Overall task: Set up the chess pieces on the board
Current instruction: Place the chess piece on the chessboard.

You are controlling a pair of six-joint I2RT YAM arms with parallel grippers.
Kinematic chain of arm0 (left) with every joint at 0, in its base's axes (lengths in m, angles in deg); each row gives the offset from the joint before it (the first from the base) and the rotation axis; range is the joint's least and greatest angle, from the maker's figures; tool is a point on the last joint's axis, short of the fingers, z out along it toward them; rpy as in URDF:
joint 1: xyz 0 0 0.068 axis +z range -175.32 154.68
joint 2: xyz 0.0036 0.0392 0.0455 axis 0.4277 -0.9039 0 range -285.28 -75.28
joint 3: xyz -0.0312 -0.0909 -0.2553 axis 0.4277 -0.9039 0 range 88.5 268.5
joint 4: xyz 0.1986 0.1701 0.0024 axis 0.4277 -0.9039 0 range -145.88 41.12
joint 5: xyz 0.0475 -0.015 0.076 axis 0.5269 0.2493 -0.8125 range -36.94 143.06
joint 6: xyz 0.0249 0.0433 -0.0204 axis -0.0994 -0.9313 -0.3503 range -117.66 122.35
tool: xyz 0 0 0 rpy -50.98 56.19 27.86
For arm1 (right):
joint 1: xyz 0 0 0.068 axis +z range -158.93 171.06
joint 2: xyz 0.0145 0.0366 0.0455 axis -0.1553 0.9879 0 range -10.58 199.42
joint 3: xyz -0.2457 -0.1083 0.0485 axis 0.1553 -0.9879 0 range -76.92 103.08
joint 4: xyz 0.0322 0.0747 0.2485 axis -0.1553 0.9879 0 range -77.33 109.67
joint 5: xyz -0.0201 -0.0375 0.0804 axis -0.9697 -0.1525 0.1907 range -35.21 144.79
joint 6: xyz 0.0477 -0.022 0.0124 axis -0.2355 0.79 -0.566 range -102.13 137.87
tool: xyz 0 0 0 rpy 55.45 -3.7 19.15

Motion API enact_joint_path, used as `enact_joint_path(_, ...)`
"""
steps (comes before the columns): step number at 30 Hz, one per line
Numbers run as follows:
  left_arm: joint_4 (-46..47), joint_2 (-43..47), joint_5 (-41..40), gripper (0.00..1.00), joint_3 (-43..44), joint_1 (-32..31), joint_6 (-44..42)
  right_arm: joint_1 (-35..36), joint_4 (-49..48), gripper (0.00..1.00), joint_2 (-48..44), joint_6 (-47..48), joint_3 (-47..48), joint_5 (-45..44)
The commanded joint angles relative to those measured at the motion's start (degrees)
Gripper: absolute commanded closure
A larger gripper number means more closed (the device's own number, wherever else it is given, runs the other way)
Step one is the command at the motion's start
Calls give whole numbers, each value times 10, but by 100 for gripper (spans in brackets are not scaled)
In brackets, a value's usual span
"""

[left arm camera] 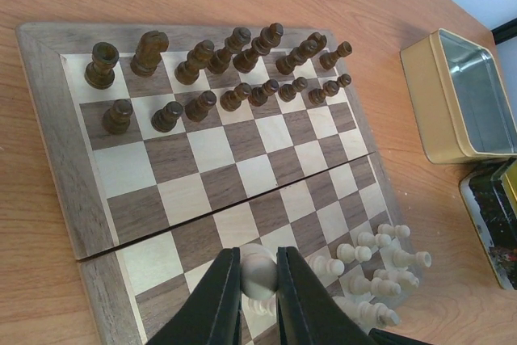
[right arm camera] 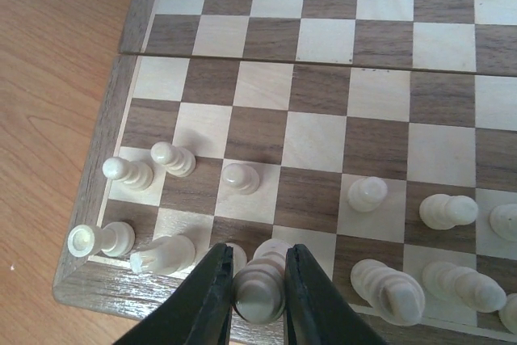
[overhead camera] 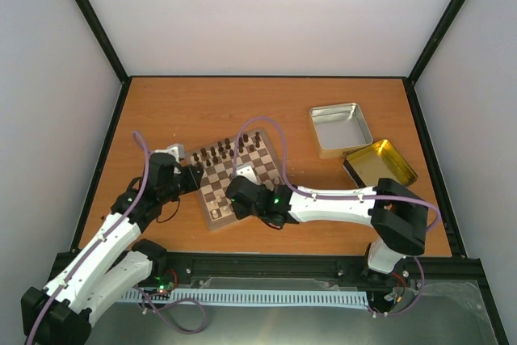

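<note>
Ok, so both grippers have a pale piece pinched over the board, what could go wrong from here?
1. The right gripper holds its chess piece in a crowded row. The neighbouring pale pieces stand close on both sides, so the fingers might knock them.
2. The left gripper is working close by, at the left edge of the board, so the arms could bump each other.
</note>
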Motion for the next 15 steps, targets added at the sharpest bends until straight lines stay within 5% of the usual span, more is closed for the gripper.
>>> enact_joint_path(1, 1, -2, -2, 91, 23, 4, -17, 7, 3, 81, 12, 9, -1, 1)
enact_joint_path(15, 3, -8, 7, 91, 24, 4, -21, 7, 19, 75, 40, -11, 3, -13)
